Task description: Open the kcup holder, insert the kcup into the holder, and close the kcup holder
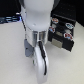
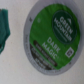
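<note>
Right, kcup [image 2: 54, 38] fills wrist view, lying on white table [image 2: 15, 70], lid reads "GREEN MOUNTAIN", "DARK MAGIC". Arm [image 1: 36, 30] hides it in exterior view, partly covers kcup holder [image 1: 64, 31] too. Gripper fingers unseen, can't tell grip.

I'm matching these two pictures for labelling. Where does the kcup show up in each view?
Exterior view: the kcup is not visible; the white robot arm fills the middle, and the black kcup holder sits at the exterior view's right.
Wrist view: the kcup fills most of the picture, its green lid facing the camera, lying on the white table.
Shared landmark: the white table.
</note>
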You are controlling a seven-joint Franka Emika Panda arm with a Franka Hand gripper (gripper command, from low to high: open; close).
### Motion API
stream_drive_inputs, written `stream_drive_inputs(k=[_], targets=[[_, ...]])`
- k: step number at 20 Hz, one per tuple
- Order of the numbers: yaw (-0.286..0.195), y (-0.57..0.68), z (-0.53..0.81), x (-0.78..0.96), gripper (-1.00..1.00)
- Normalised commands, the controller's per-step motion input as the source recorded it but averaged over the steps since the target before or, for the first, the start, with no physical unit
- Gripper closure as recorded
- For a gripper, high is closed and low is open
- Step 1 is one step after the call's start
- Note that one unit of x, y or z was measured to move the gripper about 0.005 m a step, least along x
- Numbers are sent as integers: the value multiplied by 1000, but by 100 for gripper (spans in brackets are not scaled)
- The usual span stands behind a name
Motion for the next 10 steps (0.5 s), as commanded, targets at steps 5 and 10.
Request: stream_drive_inputs(k=[5,10], targets=[[-14,46,6,48,100],[-52,74,69,92,100]])
